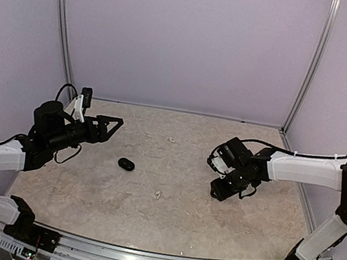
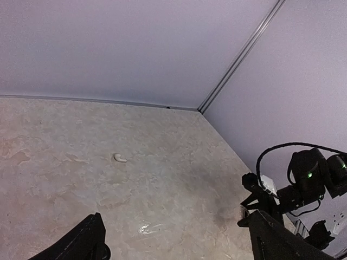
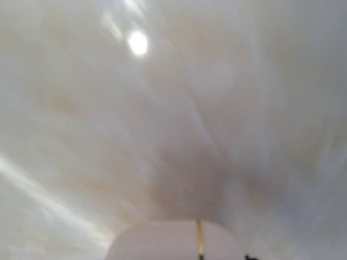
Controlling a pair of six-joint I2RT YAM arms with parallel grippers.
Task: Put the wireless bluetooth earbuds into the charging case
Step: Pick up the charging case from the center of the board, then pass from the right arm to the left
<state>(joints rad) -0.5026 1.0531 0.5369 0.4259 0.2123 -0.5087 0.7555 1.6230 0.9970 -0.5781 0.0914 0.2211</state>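
Top external view gives me one white earbud [image 1: 172,140] lying loose on the surface [image 1: 243,233] toward the back wall. A second white earbud [image 1: 158,195] lies nearer my side, well apart from the first. Neither is in a case. The black buds I cannot pick out anywhere. Left of the two white ones sits a dark oval thing [image 1: 126,163], which I take for the charging case. It is too small for me to say whether its lid is up.

The left gripper [image 1: 113,130] hangs above the surface, left of the case, with its fingers [image 2: 89,241] spread wide and nothing between them. In the left wrist view the far white bud lies out ahead of them. I read this as a ready stance, open so it can come down over a bud or steady the case.

The right gripper [image 1: 220,191] is low on the right side, well apart from both buds and the case. Its wrist view is smeared. All I get is surface and a pale rounded shape [image 3: 162,241] with a thin yellow line at the bottom edge. Its fingers are about half open, and most likely they hold that pale shape. As I judge it, the job is barely begun, since no bud I can see is seated.
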